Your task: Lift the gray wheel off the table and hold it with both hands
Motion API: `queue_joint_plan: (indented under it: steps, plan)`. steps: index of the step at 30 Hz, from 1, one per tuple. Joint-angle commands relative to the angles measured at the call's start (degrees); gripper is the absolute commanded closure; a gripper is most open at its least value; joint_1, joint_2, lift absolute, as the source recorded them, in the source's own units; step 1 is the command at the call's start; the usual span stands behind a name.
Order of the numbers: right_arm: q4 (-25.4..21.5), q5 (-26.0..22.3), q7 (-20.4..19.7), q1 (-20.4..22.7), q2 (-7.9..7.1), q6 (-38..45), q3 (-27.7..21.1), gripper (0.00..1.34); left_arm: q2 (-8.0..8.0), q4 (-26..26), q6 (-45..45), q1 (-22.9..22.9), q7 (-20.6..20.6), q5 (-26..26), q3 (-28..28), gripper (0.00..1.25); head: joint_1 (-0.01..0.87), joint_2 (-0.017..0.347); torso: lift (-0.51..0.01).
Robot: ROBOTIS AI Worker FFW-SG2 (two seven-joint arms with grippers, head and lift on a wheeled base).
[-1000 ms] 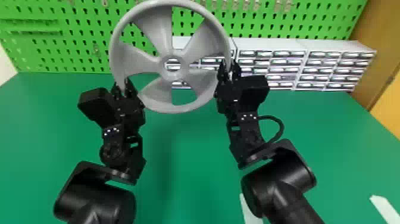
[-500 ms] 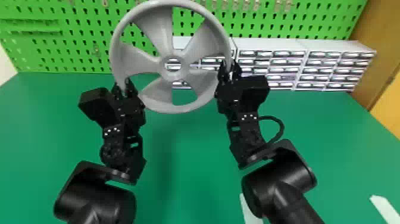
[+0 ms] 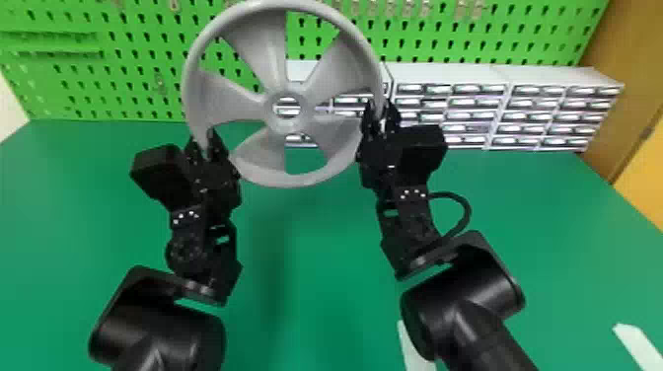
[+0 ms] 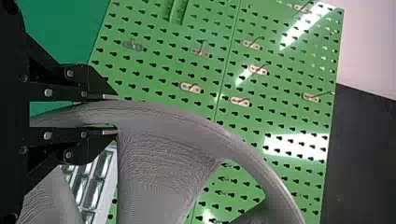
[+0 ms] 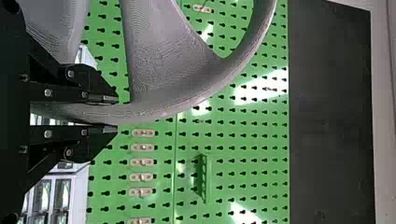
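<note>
Green bench spans most of the head view. Green pegboard stands upright along its far edge. White drawer units sit side by side on the bench at the pegboard's foot, center to right; part of them shows through the gaps in the wheel. Gray wheel is up off the bench, roughly upright, blades facing the head camera, held between the two arms. Left tool is clamped on the rim at its lower left, one finger each side. Right tool is clamped on the rim at the right, a bit higher in the head view, same straddle. White strip lies on the bench near the right arm. Small metal hooks hang on the pegboard.
</note>
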Motion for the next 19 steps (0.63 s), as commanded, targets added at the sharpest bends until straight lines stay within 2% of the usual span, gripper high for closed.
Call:
queue_joint_plan:
  steps: [1, 19]
  plan:
    - [0.0, 0.0, 0.0, -0.1, 0.0, 0.1, 0.0, 1.11, 0.0, 0.0, 0.1, -0.1, -0.1, 0.0, 0.0, 1.04, 0.711, 0.015, -0.098]
    - [0.0, 0.0, 0.0, -0.1, -0.09, 0.2, 0.1, 1.11, 0.0, 0.0, 0.4, -0.1, -0.4, -0.1, 0.2, 1.04, 0.711, 0.015, -0.098]
